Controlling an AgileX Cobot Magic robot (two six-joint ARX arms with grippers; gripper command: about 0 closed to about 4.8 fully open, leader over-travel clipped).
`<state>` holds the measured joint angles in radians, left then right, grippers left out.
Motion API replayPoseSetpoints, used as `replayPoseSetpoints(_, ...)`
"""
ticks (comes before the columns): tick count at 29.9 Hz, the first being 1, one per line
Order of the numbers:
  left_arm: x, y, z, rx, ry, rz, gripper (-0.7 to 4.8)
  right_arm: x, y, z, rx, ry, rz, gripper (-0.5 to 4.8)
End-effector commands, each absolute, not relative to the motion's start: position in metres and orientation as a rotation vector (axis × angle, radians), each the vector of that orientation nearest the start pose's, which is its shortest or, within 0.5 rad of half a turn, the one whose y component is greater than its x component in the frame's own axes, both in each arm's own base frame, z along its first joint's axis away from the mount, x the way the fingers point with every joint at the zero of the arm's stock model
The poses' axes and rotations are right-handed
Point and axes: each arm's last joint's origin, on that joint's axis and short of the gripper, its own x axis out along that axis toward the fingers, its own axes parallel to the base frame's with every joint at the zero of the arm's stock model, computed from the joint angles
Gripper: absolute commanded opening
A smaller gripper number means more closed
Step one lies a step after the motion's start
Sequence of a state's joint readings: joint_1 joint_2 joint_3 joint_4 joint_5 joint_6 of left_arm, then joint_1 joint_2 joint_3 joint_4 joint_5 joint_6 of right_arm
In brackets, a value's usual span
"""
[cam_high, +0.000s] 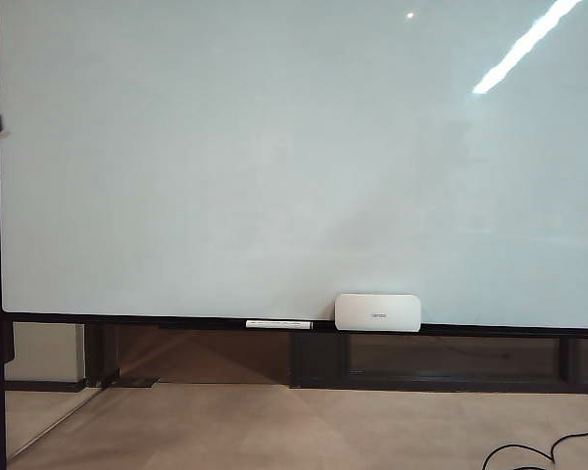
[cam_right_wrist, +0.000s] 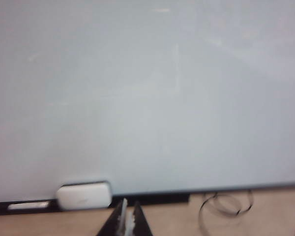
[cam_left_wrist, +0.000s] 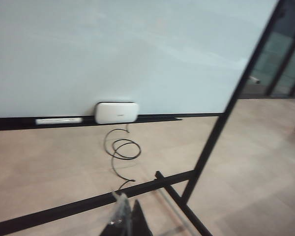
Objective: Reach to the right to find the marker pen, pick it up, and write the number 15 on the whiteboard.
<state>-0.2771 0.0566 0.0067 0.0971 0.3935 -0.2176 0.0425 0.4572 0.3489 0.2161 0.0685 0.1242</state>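
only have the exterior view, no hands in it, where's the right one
Observer: The right hand shows in its wrist view, shut and empty, facing the whiteboard.
Operator: and the left
Observer: The left hand is low, pointing toward the board's lower edge, empty, with a black stand bar beside it.
Operator: marker anywhere
Observer: A white marker is on the board's ledge, beside the eraser. The wrist views add only a coiled cable on the floor near the eraser.

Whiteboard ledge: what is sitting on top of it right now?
On the ledge along the bottom of the whiteboard lie a long white pen with a dark end and, beside it, a white rounded eraser block. Whatever is behind the eraser is covered. The board is unmarked.
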Motion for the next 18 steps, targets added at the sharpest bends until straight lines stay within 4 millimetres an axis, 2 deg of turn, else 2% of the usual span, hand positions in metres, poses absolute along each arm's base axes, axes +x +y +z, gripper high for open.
replayPoseSetpoints(1, 0.091, -0.044, 0.178, -0.193, -0.043, -0.729, -0.05, 0.141, 0.004, 0.288, -0.026, -0.190, -0.030, 0.22)
replayPoseSetpoints(5, 0.092, -0.049, 0.179, -0.162, -0.051, -0.774, -0.05, 0.157, 0.001, 0.300, -0.062, -0.229, -0.063, 0.22)
replayPoseSetpoints(10, 0.096, -0.052, 0.177, -0.133, -0.034, -0.780, -0.05, 0.177, -0.014, 0.306, -0.071, -0.211, -0.146, 0.21)
replayPoseSetpoints(14, 0.099, -0.052, 0.174, -0.208, 0.021, -0.736, -0.05, 0.189, -0.038, 0.306, -0.086, -0.195, -0.237, 0.21)
replayPoseSetpoints(18, 0.103, -0.047, 0.175, -0.237, -0.003, -0.543, -0.05, 0.198, -0.069, 0.303, -0.047, -0.210, -0.316, 0.21)
